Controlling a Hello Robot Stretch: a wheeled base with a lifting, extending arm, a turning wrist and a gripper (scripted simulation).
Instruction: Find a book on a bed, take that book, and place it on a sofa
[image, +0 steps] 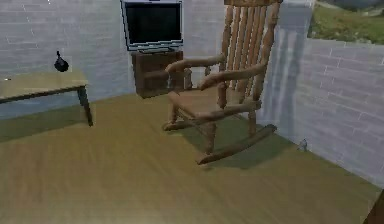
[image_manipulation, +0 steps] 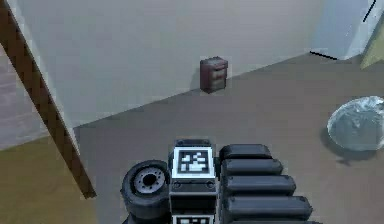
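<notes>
Brown rocking chair (image: 205, 100); black-screened television (image: 152, 24); white brick-patterned wall (image: 60, 30); dark red box (image_manipulation: 212, 74).

Table (image: 40, 85) cut off left, television (image: 152, 25) top cropped

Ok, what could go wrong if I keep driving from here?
1. The rocking chair stands close ahead, just right of centre in the forward view. Driving straight on could clip it.
2. Swinging left to pass it heads toward the table. A bump there might topple the dark round thing on it.
3. In the arm side view a pale crumpled thing lies on the floor. Turning or reaching that way could snag it.
</notes>
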